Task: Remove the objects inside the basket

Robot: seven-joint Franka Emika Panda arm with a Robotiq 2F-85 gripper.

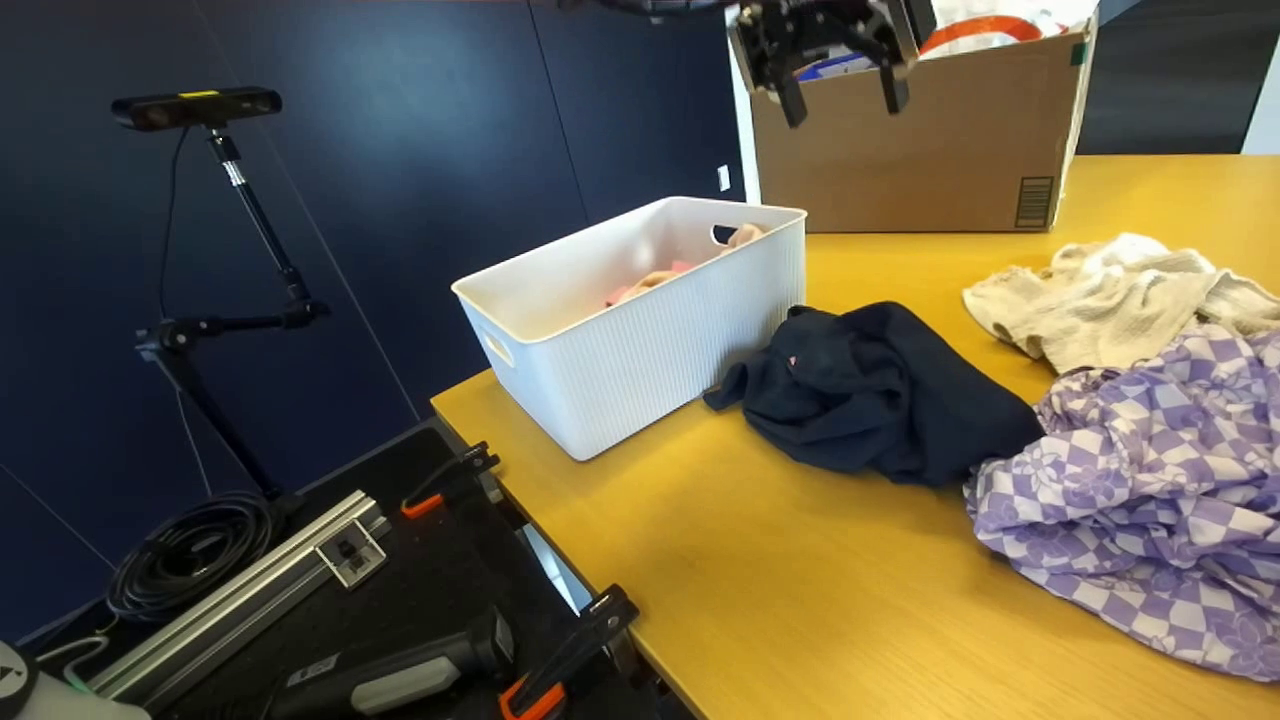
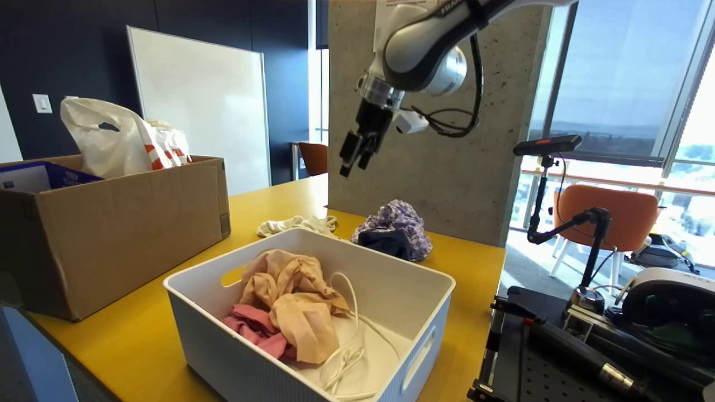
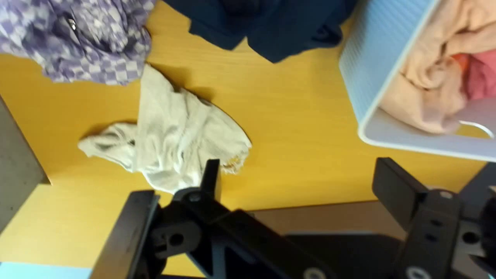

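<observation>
In an exterior view, below the black gripper (image 1: 844, 101), the white rectangular plastic basket (image 1: 660, 365) mostly hides pale peach-pink cloth (image 1: 744, 237) from me; lilac-and-white checked cloth (image 1: 1150, 500) is cropped.

Looks like an office; whiteboard (image 2: 204, 106); orange chair (image 2: 606, 218); tall windows (image 2: 620, 84).

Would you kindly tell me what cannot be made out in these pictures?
White bin, in an exterior view: nearest corner cut off by the bottom edge.
Magenta cloth, in an exterior view: partly hidden by the peach cloth.
Navy cloth, wrist view: cut off by the top edge.
Checked cloth, wrist view: cut by top and left edges.
Cardboard box, in both exterior views: inside bottom hidden by its sides.
</observation>
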